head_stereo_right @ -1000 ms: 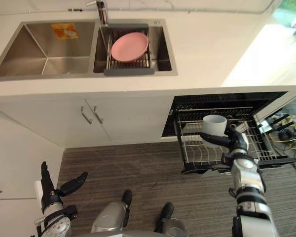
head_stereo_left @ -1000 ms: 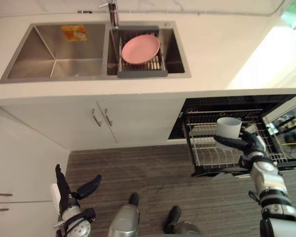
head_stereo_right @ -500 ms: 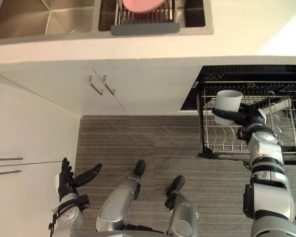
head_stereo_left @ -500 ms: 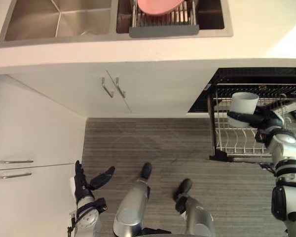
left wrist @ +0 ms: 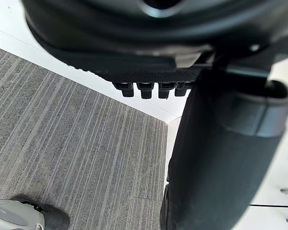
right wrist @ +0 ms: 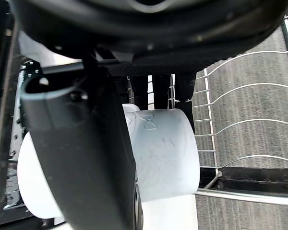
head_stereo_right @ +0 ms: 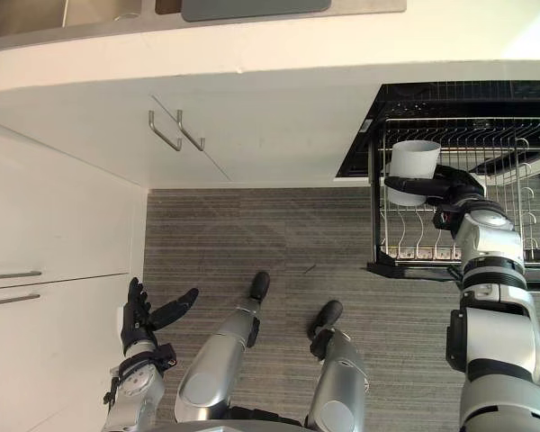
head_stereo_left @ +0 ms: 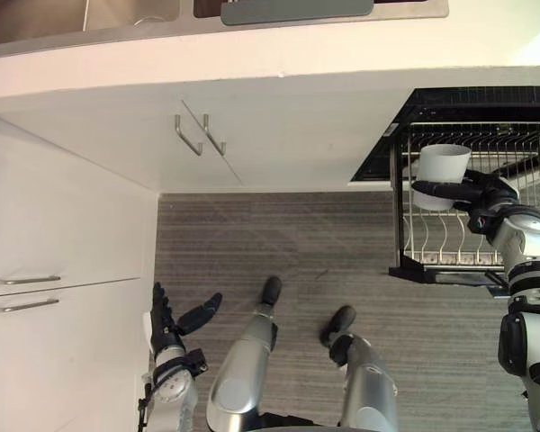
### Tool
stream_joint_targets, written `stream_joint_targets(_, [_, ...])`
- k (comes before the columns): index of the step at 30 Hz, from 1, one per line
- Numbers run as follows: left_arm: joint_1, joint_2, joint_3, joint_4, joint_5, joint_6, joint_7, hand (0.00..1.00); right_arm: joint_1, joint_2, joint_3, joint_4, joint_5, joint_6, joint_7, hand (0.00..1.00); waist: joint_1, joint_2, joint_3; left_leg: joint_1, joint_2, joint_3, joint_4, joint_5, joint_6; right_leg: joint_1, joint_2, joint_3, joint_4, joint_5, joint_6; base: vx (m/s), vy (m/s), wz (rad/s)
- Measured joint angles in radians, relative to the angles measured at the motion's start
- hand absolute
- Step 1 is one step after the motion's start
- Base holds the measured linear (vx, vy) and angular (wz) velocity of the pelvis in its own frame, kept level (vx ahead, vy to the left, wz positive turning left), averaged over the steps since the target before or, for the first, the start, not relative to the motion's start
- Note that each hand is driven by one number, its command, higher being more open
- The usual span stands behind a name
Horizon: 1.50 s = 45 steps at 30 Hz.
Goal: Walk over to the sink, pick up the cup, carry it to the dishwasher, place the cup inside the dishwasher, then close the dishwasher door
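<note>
The white desk (head_stereo_left: 324, 40) runs across the far side, with a strip of the sink (head_stereo_left: 36, 13) at its far left edge. Under it are white cabinets (head_stereo_left: 63, 207), and the grey striped floor (head_stereo_left: 288, 243) lies near them. On the right the dishwasher (head_stereo_right: 450, 99) stands open as a dark cavity, and its wire rack (head_stereo_right: 414, 266) is pulled out over the floor.

The cup (head_stereo_right: 413, 160) is not in the sink. It is in the right hand (head_stereo_right: 450, 191), held over the left part of the rack. In the right wrist view the fingers (right wrist: 158, 91) curl round one side of the cup and the thumb presses the other side, so the grasp looks firm. I cannot tell if the cup's base touches the wires, but it seems to hang just above them.

The left hand (head_stereo_right: 139, 319) shows low on the left, near the cabinets, with its fingers straight and relaxed and nothing in it.

By my judgement, the walk to the sink, the pick-up and the carry are done. What is left is to lower the cup onto the rack, to let it go, to bring the hand out, and then to push the rack in and close the door. I cannot make out the door itself plainly.
</note>
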Motion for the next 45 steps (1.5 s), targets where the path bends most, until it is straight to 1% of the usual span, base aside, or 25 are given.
stream_joint_targets(4, [-0.011, -0.002, 0.001, -0.001, -0.018, 0.0, 0.0, 1.0, -0.006, 0.0, 0.0, 0.0, -0.003, 0.006, -0.003, 0.0, 0.0, -0.002, 0.001, -0.003, 0.0, 0.002, 0.007, -0.002, -0.002, -0.003, -0.003, 0.001, 0.011, -0.004, -0.002, 0.0, 0.0, 0.0])
stream_joint_targets(5, [-0.017, -0.002, 0.001, -0.003, -0.018, 0.0, 0.0, 1.0, -0.015, 0.0, 0.0, 0.0, -0.004, 0.009, -0.007, 1.0, 0.0, -0.003, 0.002, -0.007, 0.001, 0.002, 0.012, -0.002, -0.002, -0.007, -0.003, 0.002, 0.016, -0.005, -0.003, -0.04, -0.002, -0.01])
stream_joint_targets(9, [-0.023, -0.002, 0.001, -0.007, -0.017, -0.001, -0.001, 1.0, -0.038, 0.0, -0.001, -0.001, -0.003, 0.021, -0.007, 1.0, 0.0, -0.006, 0.004, -0.016, 0.003, 0.006, 0.023, -0.002, -0.003, -0.018, -0.003, 0.006, 0.027, -0.006, -0.005, -0.04, 0.0, -0.02])
stream_joint_targets(18, [-0.023, -0.004, 0.001, -0.007, -0.017, -0.001, -0.004, 1.0, -0.051, 0.001, -0.001, -0.01, 0.002, 0.022, -0.009, 1.0, -0.002, -0.011, 0.006, -0.012, 0.012, 0.022, 0.028, -0.002, -0.004, -0.017, -0.003, 0.01, 0.036, -0.006, -0.006, -0.01, 0.001, -0.01])
stream_joint_targets(21, [-0.024, -0.004, 0.002, -0.007, -0.017, -0.001, -0.004, 1.0, -0.056, 0.005, -0.002, -0.03, 0.008, 0.021, -0.01, 1.0, -0.002, -0.018, 0.01, -0.008, 0.016, 0.033, 0.028, -0.002, -0.004, -0.016, -0.003, 0.014, 0.039, -0.006, -0.006, -0.01, 0.002, -0.03])
stream_joint_targets(24, [-0.025, -0.007, 0.002, -0.007, -0.017, 0.0, -0.005, 1.0, -0.056, 0.016, -0.008, -0.047, 0.055, 0.016, -0.014, 1.0, -0.007, -0.024, 0.013, -0.003, 0.042, 0.082, 0.03, -0.001, -0.005, -0.005, -0.001, 0.011, 0.038, -0.006, -0.007, 0.0, 0.0, 0.0])
stream_joint_targets(26, [-0.025, -0.008, 0.003, -0.003, -0.017, 0.0, -0.005, 1.0, -0.052, 0.041, -0.009, -0.059, 0.097, 0.001, -0.03, 1.0, -0.013, -0.028, 0.014, 0.025, 0.043, 0.086, 0.021, -0.001, -0.005, 0.024, 0.003, 0.009, 0.024, -0.006, -0.006, 0.0, 0.0, 0.0])
stream_joint_targets(27, [-0.025, -0.008, 0.003, -0.001, -0.017, 0.0, -0.005, 1.0, -0.036, 0.055, -0.009, -0.093, 0.115, -0.003, -0.038, 1.0, -0.013, -0.03, 0.014, 0.039, 0.045, 0.086, 0.013, 0.0, -0.006, 0.037, 0.006, 0.008, 0.013, -0.005, -0.005, 0.0, 0.0, 0.0])
stream_joint_targets(29, [-0.019, -0.008, 0.004, 0.003, -0.016, 0.0, -0.004, 1.0, 0.018, 0.09, -0.012, -0.2, 0.183, -0.032, -0.056, 1.0, -0.015, -0.04, 0.013, 0.07, 0.052, 0.086, -0.013, 0.004, -0.009, 0.067, 0.02, 0.005, -0.019, 0.002, -0.005, 0.02, -0.007, -0.01])
stream_joint_targets(30, [-0.013, -0.008, 0.008, 0.006, -0.016, 0.001, -0.004, 1.0, 0.073, 0.119, -0.015, -0.297, 0.222, -0.057, -0.072, 1.0, -0.02, -0.048, 0.013, 0.094, 0.058, 0.085, -0.033, 0.008, -0.012, 0.093, 0.031, 0.002, -0.042, 0.007, -0.005, 0.07, -0.033, -0.03])
stream_joint_targets(31, [-0.01, -0.008, 0.011, 0.008, -0.016, 0.001, -0.004, 1.0, 0.095, 0.133, -0.018, -0.333, 0.236, -0.071, -0.077, 1.0, -0.022, -0.054, 0.011, 0.103, 0.06, 0.085, -0.04, 0.009, -0.014, 0.101, 0.035, 0.001, -0.051, 0.009, -0.005, 0.12, -0.051, -0.02])
stream_joint_targets(32, [0.0, -0.008, 0.023, 0.025, -0.013, 0.002, -0.003, 1.0, 0.182, 0.194, -0.042, -0.438, 0.268, -0.126, -0.091, 1.0, -0.028, -0.073, -0.001, 0.133, 0.065, 0.085, -0.064, 0.011, -0.016, 0.13, 0.046, -0.002, -0.075, 0.011, -0.004, 0.15, -0.057, -0.03])
stream_joint_targets(33, [0.003, -0.007, 0.038, 0.059, -0.011, 0.005, -0.002, 1.0, 0.266, 0.257, -0.072, -0.524, 0.275, -0.169, -0.101, 1.0, -0.032, -0.091, -0.021, 0.151, 0.068, 0.085, -0.084, 0.011, -0.016, 0.148, 0.053, -0.003, -0.093, 0.011, -0.003, 0.14, -0.049, -0.03])
stream_joint_targets(34, [0.004, -0.008, 0.048, 0.081, -0.005, 0.006, -0.001, 1.0, 0.309, 0.289, -0.088, -0.562, 0.275, -0.191, -0.106, 1.0, -0.034, -0.102, -0.036, 0.154, 0.069, 0.086, -0.092, 0.011, -0.016, 0.15, 0.056, -0.004, -0.101, 0.011, -0.003, 0.16, -0.042, -0.01])
stream_joint_targets(36, [0.013, -0.012, 0.088, 0.148, 0.02, 0.007, -0.003, 1.0, 0.466, 0.416, -0.138, -0.687, 0.279, -0.273, -0.111, 1.0, -0.054, -0.132, -0.059, 0.189, 0.07, 0.081, -0.119, 0.009, -0.018, 0.192, 0.065, -0.015, -0.136, 0.011, 0.002, 0.16, -0.031, 0.07])
stream_joint_targets(37, [0.018, -0.015, 0.101, 0.163, 0.025, 0.006, -0.003, 1.0, 0.501, 0.447, -0.142, -0.71, 0.278, -0.294, -0.116, 1.0, -0.059, -0.137, -0.065, 0.199, 0.069, 0.081, -0.123, 0.009, -0.018, 0.204, 0.066, -0.017, -0.144, 0.011, 0.005, 0.13, -0.019, 0.08])
stream_joint_targets(38, [0.03, -0.022, 0.124, 0.19, 0.025, 0.001, -0.006, 1.0, 0.572, 0.5, -0.156, -0.748, 0.271, -0.332, -0.119, 1.0, -0.066, -0.142, -0.081, 0.215, 0.067, 0.081, -0.127, 0.003, -0.017, 0.227, 0.068, -0.02, -0.16, 0.011, 0.009, 0.12, -0.014, 0.06])
stream_joint_targets(39, [0.044, -0.029, 0.151, 0.208, 0.024, -0.012, -0.015, 1.0, 0.627, 0.541, -0.17, -0.777, 0.256, -0.362, -0.122, 1.0, -0.071, -0.141, -0.093, 0.235, 0.067, 0.08, -0.126, -0.005, -0.016, 0.255, 0.071, -0.025, -0.176, 0.012, 0.014, 0.11, -0.012, 0.05])
stream_joint_targets(40, [0.055, -0.032, 0.164, 0.215, 0.025, -0.025, -0.022, 1.0, 0.651, 0.555, -0.174, -0.791, 0.239, -0.378, -0.125, 1.0, -0.073, -0.14, -0.101, 0.242, 0.067, 0.08, -0.125, -0.01, -0.016, 0.267, 0.074, -0.026, -0.184, 0.013, 0.015, 0.07, -0.011, 0.05])
stream_joint_targets(41, [0.073, -0.033, 0.184, 0.238, 0.027, -0.054, -0.031, 1.0, 0.697, 0.574, -0.184, -0.827, 0.218, -0.397, -0.126, 1.0, -0.075, -0.134, -0.123, 0.248, 0.067, 0.078, -0.113, -0.024, -0.016, 0.284, 0.078, -0.031, -0.198, 0.014, 0.017, 0.04, -0.011, 0.08])
stream_joint_targets(42, [0.095, -0.04, 0.215, 0.248, 0.04, -0.072, -0.044, 1.0, 0.732, 0.582, -0.195, -0.869, 0.199, -0.409, -0.121, 1.0, -0.079, -0.123, -0.145, 0.245, 0.067, 0.071, -0.081, -0.047, -0.015, 0.309, 0.084, -0.045, -0.214, 0.015, 0.02, 0.04, -0.009, 0.14])
stream_joint_targets(43, [0.107, -0.044, 0.229, 0.255, 0.049, -0.084, -0.048, 1.0, 0.749, 0.583, -0.203, -0.89, 0.193, -0.417, -0.114, 1.0, -0.081, -0.116, -0.155, 0.243, 0.067, 0.067, -0.066, -0.057, -0.015, 0.325, 0.086, -0.053, -0.224, 0.017, 0.022, 0.03, 0.001, 0.32])
stream_joint_targets(44, [0.122, -0.049, 0.259, 0.282, 0.064, -0.104, -0.061, 1.0, 0.779, 0.583, -0.23, -0.933, 0.185, -0.44, -0.103, 1.0, -0.087, -0.101, -0.18, 0.241, 0.066, 0.081, -0.048, -0.073, -0.006, 0.359, 0.087, -0.079, -0.244, 0.02, 0.027, 0.03, 0.015, 0.62])
stream_joint_targets(45, [0.138, -0.05, 0.279, 0.304, 0.072, -0.114, -0.076, 1.0, 0.796, 0.583, -0.268, -0.966, 0.18, -0.47, -0.097, 1.0, -0.101, -0.088, -0.206, 0.24, 0.082, 0.157, -0.033, -0.091, 0.017, 0.394, 0.082, -0.119, -0.262, 0.023, 0.034, 0.03, 0.02, 0.77])
